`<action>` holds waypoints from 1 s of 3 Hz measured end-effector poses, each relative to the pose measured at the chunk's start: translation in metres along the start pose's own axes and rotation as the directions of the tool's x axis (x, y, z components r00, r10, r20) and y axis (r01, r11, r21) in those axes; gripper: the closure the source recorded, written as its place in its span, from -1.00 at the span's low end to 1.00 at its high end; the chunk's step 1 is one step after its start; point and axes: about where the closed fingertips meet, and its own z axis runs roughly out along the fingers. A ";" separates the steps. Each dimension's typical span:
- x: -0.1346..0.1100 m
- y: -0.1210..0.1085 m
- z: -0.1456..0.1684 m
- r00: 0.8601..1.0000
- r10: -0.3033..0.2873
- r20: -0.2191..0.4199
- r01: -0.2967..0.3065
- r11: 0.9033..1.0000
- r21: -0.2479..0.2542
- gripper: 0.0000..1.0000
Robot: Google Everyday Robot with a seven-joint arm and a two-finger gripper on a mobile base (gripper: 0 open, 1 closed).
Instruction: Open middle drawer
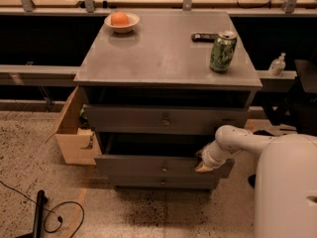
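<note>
The grey cabinet has three drawers. The middle drawer has a plain grey front with a small round knob. It stands partly pulled out, with a dark gap above it. My gripper is at the right part of that drawer's front, by its top edge, on the end of my white arm. The top drawer also sits slightly out. The slim bottom drawer is shut.
On the cabinet top are a green can, a black remote and a bowl with an orange. A cardboard box stands left of the cabinet. A black cable lies on the floor. A bottle stands at the right.
</note>
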 end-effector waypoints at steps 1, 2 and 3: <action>0.000 0.000 0.000 1.000 0.000 0.000 0.000 1.000 0.000 0.20; -0.005 0.018 0.004 1.000 0.009 0.011 -0.009 0.999 -0.051 -0.25; -0.005 0.018 0.003 1.000 0.009 0.011 -0.009 0.999 -0.052 -0.72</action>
